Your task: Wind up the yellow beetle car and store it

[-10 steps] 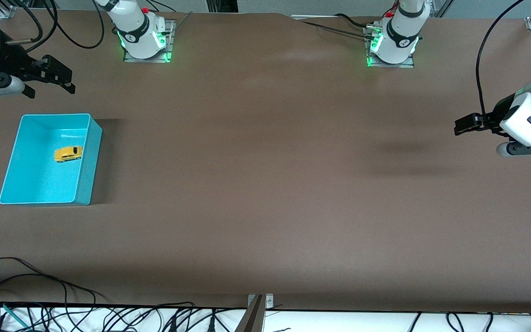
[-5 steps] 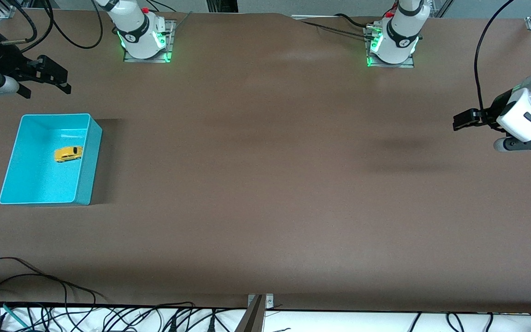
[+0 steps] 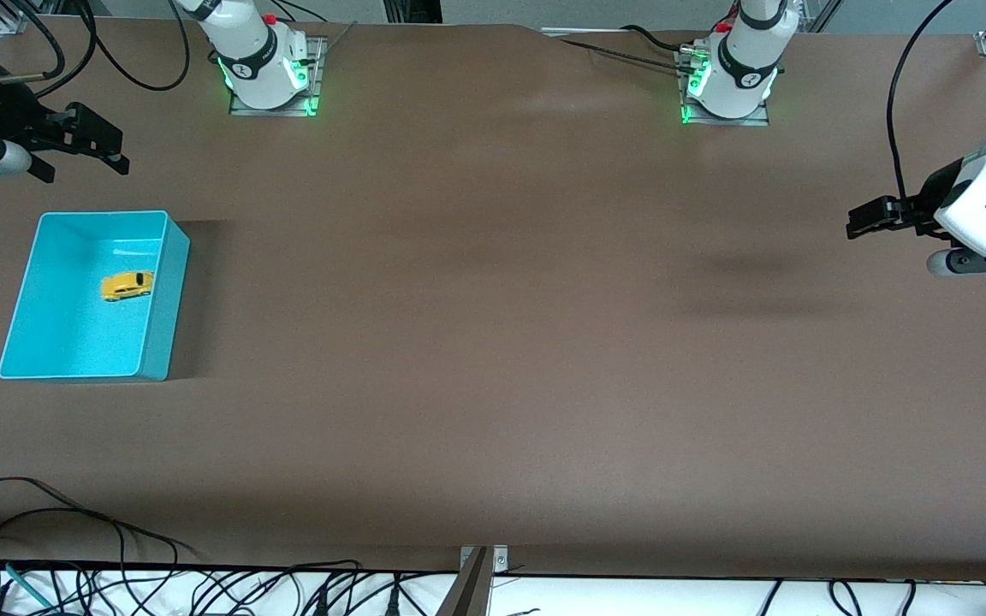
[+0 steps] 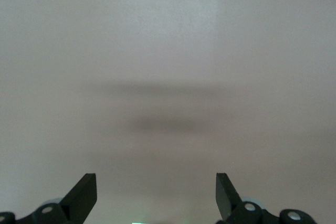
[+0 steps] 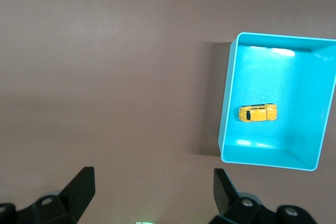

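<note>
The yellow beetle car [image 3: 127, 286] lies on its wheels inside the turquoise bin [image 3: 169, 295] at the right arm's end of the table. In the right wrist view the car [image 5: 256, 113] sits near the middle of the bin [image 5: 226, 103]. My right gripper [image 3: 82, 161] hangs open over the bare table beside the bin, toward the robots' bases; it holds nothing [image 5: 152, 182]. Over the left arm's end of the table, my left gripper [image 3: 870, 221] is also open, with only brown table beneath it [image 4: 155, 187].
The brown table surface [image 3: 493, 325] stretches between the bin and the left gripper. Both arm bases [image 3: 266, 68] [image 3: 728, 77] stand at the table's back edge. Loose black cables [image 3: 74, 547] lie along the edge nearest the front camera.
The right gripper has barely moved. The left gripper has shifted slightly. Car and bin have not moved.
</note>
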